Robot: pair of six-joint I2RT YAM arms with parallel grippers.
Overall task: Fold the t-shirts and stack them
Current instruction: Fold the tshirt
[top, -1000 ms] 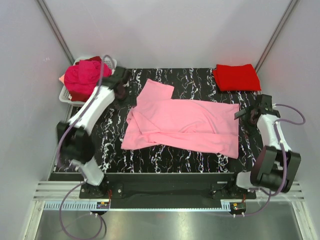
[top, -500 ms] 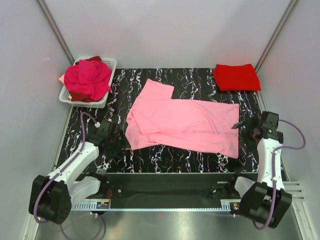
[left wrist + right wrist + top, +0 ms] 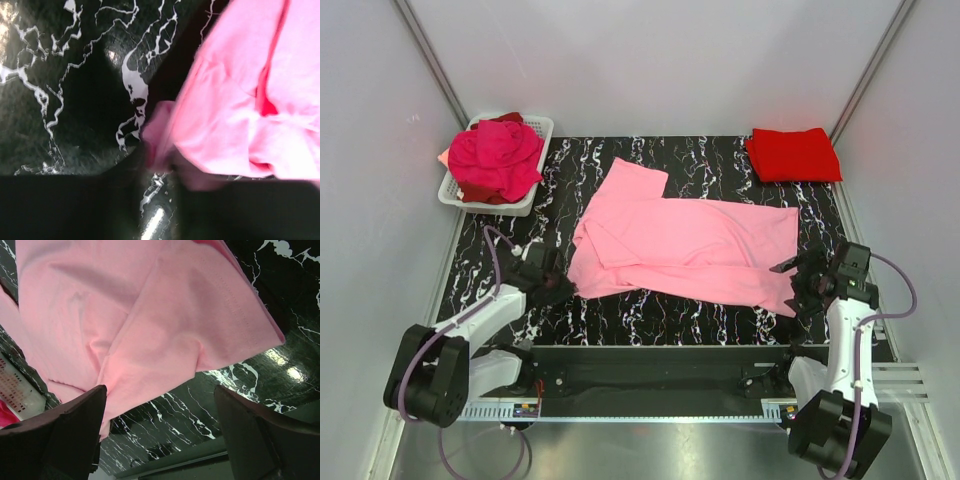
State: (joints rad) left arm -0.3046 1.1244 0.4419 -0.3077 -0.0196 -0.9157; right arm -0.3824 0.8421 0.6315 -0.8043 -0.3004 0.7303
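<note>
You had the pink shirt [image 3: 680,245] spread across the middle of the black marbled table [image 3: 660,320], lying crosswise and partly folded over on itself, with one sleeve pointing toward the far edge. Your left gripper [image 3: 556,288] was down at the shirt's near left corner. In the left wrist view a small flap of that corner [image 3: 156,132] stood up from the table and ran into the dark, blurred fingers, so the jaws looked drawn in narrow on the cloth. Your right gripper [image 3: 790,286] was at the shirt's near right corner with its jaws spread wide. In the right wrist view its two dark fingers [image 3: 65,430] stood well apart, with that corner [image 3: 200,340] beyond the right-hand one, and gripped nothing, though you could not tell from either view whether they touched the cloth. A red shirt [image 3: 793,154] lay neatly folded at the far right corner of the table, well apart from the pink one. The magenta shirts [image 3: 495,160] were heaped in the white basket [image 3: 537,125] at the far left corner.
</note>
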